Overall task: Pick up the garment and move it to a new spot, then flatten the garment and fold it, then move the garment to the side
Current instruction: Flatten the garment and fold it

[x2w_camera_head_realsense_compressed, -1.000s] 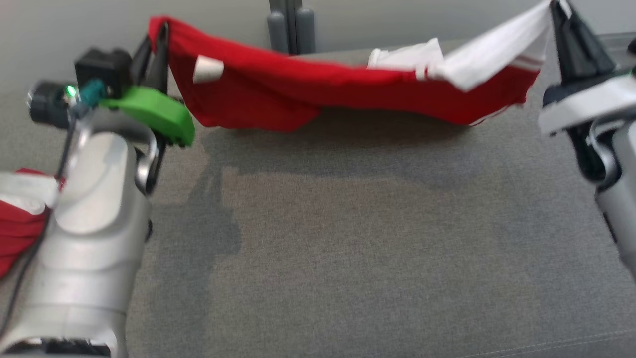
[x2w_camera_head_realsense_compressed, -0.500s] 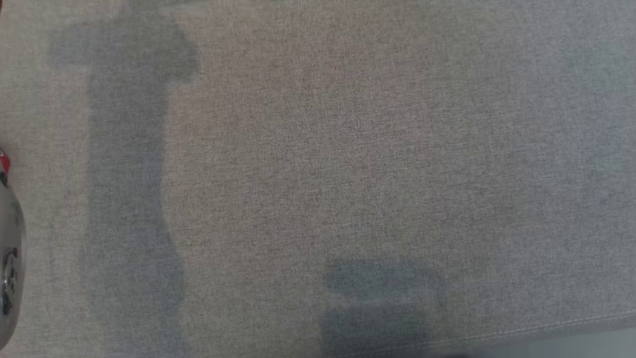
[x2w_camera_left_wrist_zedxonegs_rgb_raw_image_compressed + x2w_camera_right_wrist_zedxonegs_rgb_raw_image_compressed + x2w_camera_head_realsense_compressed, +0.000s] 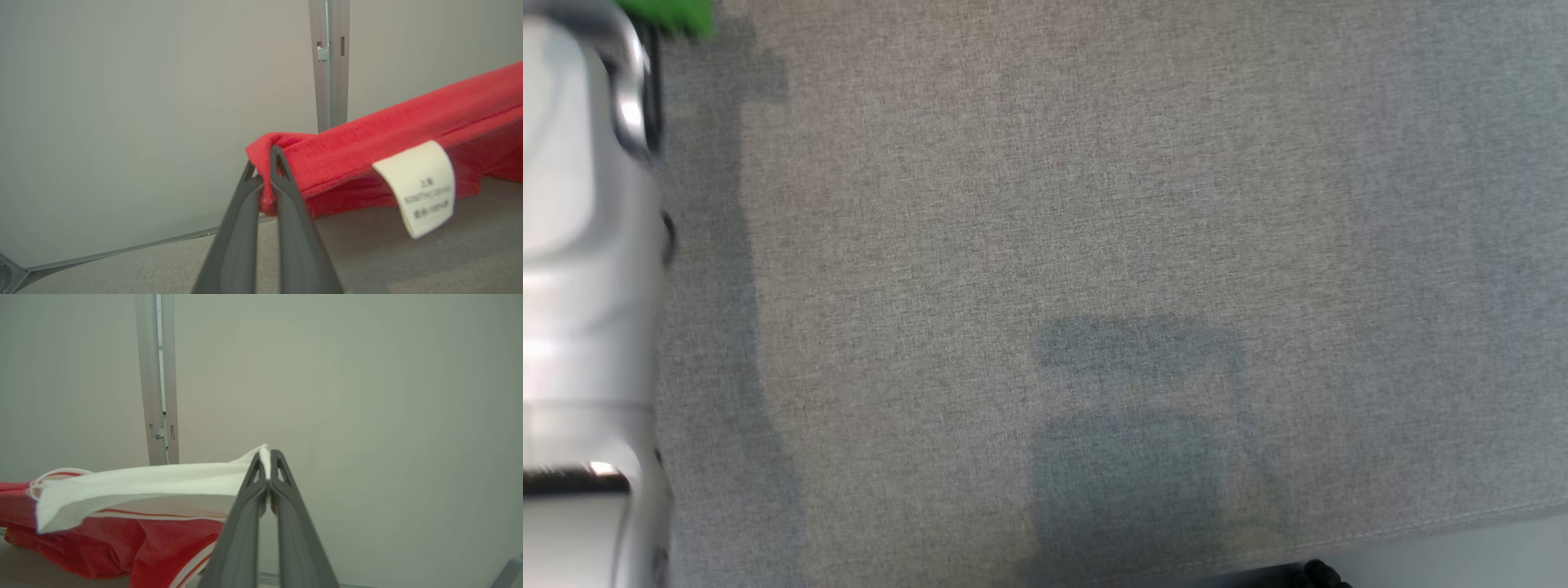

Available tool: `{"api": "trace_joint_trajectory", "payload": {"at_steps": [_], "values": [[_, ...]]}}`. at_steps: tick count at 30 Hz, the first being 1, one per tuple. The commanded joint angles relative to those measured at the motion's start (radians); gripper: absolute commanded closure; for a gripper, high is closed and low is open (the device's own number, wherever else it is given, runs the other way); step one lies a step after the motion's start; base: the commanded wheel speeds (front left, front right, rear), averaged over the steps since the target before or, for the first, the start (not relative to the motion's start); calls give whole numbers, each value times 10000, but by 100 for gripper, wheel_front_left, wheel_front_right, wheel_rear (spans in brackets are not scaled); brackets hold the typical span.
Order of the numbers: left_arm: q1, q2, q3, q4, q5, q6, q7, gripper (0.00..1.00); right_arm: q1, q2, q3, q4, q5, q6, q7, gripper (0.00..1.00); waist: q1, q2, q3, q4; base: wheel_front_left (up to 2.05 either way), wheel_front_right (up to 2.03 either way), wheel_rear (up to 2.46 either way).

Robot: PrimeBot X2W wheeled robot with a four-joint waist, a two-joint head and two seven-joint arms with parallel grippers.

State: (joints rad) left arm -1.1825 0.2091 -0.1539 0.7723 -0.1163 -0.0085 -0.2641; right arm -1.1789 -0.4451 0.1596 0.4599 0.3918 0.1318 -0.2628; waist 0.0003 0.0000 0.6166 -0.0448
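a: where's the garment right now?

b: held up at both ends. in the left wrist view the red garment (image 3: 367,159) runs from the middle of the frame out to the right edge. a bunched corner sits between the two dark fingers of the left gripper (image 3: 263,159), which are pressed together on the cloth.

a: and the other end?

b: in the right wrist view the white section (image 3: 135,482) stretches from the left side to the centre. there the right gripper (image 3: 265,457) has its fingers squeezed tight on a thin white edge. red cloth with white stripes hangs below it at the lower left.

a: does the middle touch anything?

b: it sags low towards the grey surface, but i can't tell whether it touches.

a: anything on the cloth?

b: a white care label (image 3: 421,185) dangles from the red edge, right of centre. the print is too small to read.

a: what's around it?

b: a grey upright post (image 3: 329,61) stands behind the cloth against a pale wall (image 3: 122,102). the head view looks down on the grey fabric surface (image 3: 1045,204). the pale left forearm (image 3: 580,245) runs down the left edge, with a green piece (image 3: 670,12) in the upper left corner. a blocky shadow (image 3: 1131,425) lies at lower centre.
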Motion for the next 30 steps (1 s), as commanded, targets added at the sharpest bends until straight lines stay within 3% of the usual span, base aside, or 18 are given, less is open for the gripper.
{"api": "trace_joint_trajectory", "payload": {"at_steps": [1, 6, 13, 15, 24, 30], "values": [[454, 12, 224, -116, -179, 90, 1, 100, 468, -164, 82, -173, 254, -21, -27, 100, -3, 0, -329, -81, 0, 0, 0], [3096, -439, 988, -524, -597, 39, 3, 100, 3178, -556, 127, -808, 1368, -29, -28, 100, -3, 0, -1252, -100, 0, 0, 0], [6449, -1095, 1953, -580, -873, -270, 7, 100, 6726, -669, -196, -672, 2143, -35, -30, 100, -3, 0, -3076, 29, 0, 0, 0], [7194, -1210, 2084, -510, -815, -393, 9, 100, 7681, -710, 148, -576, 2205, -34, -30, 100, -3, 0, -3620, 57, 0, 0, 0], [9718, -1446, 2668, -485, -967, -426, 7, 100, 10585, -255, -117, -5, 2397, -61, -31, 100, -3, 0, -5454, 28, 0, 0, 0], [11063, -1454, 2449, -500, -1495, -505, 5, 100, 11776, -133, -498, 155, 2347, -89, -36, 100, -3, 0, -6194, -53, 0, 0, 0]]}}
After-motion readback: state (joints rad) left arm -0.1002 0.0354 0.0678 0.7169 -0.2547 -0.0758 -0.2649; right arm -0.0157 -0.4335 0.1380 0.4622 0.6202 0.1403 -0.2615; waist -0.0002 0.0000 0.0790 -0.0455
